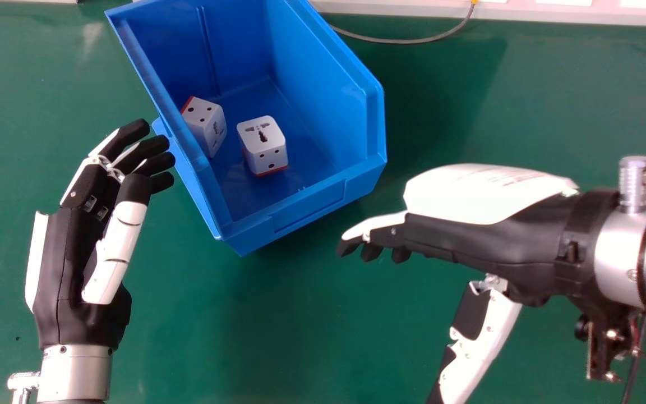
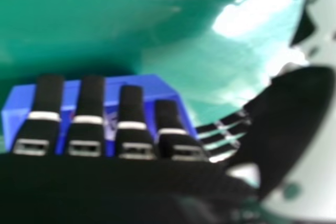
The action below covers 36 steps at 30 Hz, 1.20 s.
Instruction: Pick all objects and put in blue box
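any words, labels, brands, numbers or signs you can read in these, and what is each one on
None can be read as text.
Right hand: faint reddish marks on its white cover, too blurred to read.
Left travel adapter and right travel adapter, inside the box: socket holes, no legible lettering.
Blue box: no legible text on its front panel.

On my head view, the open-topped blue plastic box [image 1: 323,84] stands upright, at an angle, on the green tabletop [image 1: 525,112]. Inside I see two white cube-shaped plastic socket adapters with red edging: one [image 1: 262,140] sits socket-face up on the floor, the other [image 1: 204,118] is on its side by the left wall.
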{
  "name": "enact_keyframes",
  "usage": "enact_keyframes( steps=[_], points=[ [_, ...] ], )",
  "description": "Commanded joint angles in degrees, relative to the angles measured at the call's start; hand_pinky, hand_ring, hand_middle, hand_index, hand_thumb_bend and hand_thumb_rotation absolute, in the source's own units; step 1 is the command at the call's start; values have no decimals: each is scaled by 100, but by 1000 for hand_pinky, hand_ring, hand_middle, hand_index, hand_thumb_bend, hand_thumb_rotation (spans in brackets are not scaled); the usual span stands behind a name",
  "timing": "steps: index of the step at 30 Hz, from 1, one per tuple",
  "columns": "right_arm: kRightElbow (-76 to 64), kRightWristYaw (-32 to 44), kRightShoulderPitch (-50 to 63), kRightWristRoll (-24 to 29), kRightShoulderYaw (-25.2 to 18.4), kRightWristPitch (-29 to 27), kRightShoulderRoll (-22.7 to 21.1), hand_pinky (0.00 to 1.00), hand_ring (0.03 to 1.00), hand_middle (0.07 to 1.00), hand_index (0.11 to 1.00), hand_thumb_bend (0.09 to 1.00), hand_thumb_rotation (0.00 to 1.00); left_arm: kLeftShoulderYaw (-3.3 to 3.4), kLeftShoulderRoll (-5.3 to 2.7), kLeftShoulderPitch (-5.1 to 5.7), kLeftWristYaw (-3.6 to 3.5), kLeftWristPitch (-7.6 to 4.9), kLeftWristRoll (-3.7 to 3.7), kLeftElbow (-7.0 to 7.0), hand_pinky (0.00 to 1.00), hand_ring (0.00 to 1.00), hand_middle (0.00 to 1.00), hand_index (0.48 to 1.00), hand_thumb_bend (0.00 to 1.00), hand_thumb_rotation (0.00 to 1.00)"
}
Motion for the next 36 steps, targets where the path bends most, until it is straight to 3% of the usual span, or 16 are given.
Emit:
enact_keyframes(
  steps=[1, 4, 7, 15, 21, 29, 33, 36],
  points=[
    [-167, 29, -253, -11, 137, 124, -50, 743, 793, 848, 877, 885, 278, -19, -32, 9, 51, -72, 56, -184, 758, 769, 778, 788, 697, 640],
    [-131, 14, -359, 5, 393, 114, -6, 755, 797, 854, 879, 888, 280, -27, -27, -12, 13, -25, -61, -161, 756, 768, 777, 786, 701, 643],
    [-87, -10, -440, 25, 647, 120, 60, 755, 797, 854, 879, 888, 280, -26, -22, -23, 0, -8, -102, -129, 756, 768, 777, 786, 701, 643],
    [-113, -134, -454, -27, 878, 156, 98, 768, 801, 858, 879, 905, 263, -23, -5, -29, -54, -39, -151, -93, 751, 765, 775, 784, 703, 642],
    [-117, -157, -475, 9, 886, 157, 125, 783, 803, 862, 880, 914, 244, -23, -23, 11, -58, 22, -177, -180, 749, 765, 775, 783, 701, 639],
    [-64, -315, -415, 152, 808, -132, 189, 791, 799, 862, 881, 907, 208, -19, -5, 13, -44, 19, -108, -209, 749, 766, 774, 782, 701, 634],
    [-69, -425, -360, 290, 742, -223, 194, 791, 799, 862, 881, 907, 208, -22, -2, 14, -69, 67, -159, -226, 749, 766, 774, 782, 701, 634],
    [-59, -499, -331, 339, 734, -282, 194, 789, 785, 861, 885, 885, 166, -20, -5, 14, -69, 83, -158, -231, 748, 765, 773, 781, 704, 635]
  ],
)
